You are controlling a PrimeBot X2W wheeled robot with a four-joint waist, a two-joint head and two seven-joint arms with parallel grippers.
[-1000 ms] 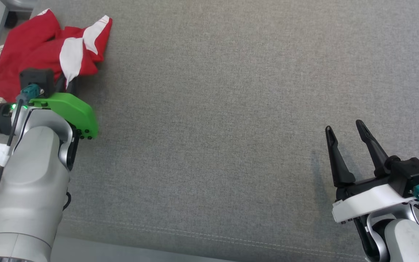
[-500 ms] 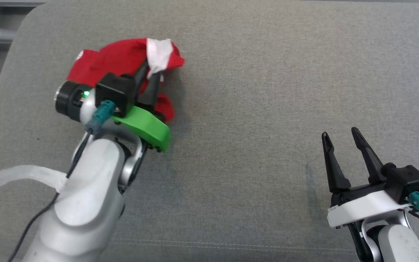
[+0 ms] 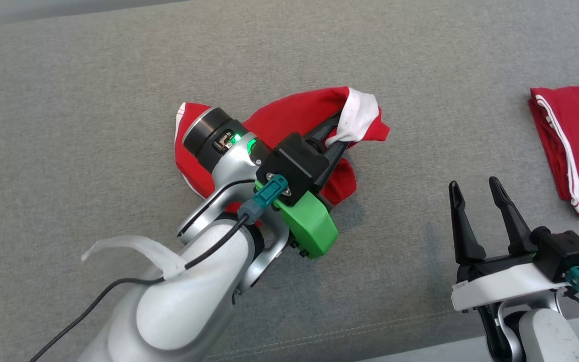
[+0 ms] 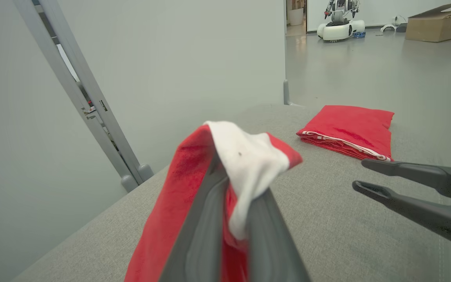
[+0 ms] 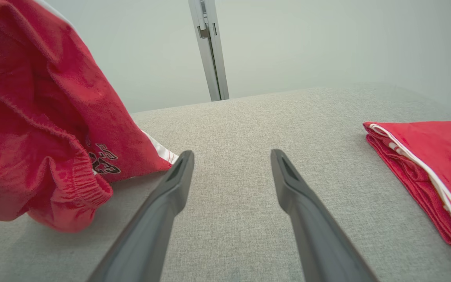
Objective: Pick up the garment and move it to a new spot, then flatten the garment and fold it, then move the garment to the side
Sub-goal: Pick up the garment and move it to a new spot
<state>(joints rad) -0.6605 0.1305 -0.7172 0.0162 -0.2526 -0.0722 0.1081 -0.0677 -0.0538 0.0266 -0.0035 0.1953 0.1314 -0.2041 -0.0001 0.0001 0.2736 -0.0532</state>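
My left pincer [image 3: 341,131] is clenched on a white patch of the red garment [image 3: 294,115]. The cloth bunches around its fingers and drapes back beneath the wrist, over the middle of the grey fabric-covered desk [image 3: 93,100]. My right pincer [image 3: 473,182] stands released and holds nothing, to the right of the garment and nearer me, with bare grey fabric between them. A second red garment, folded flat [image 3: 576,136], lies at the desk's right side beyond the right pincer, and a grey metal post [image 4: 92,105] stands past the far edge.
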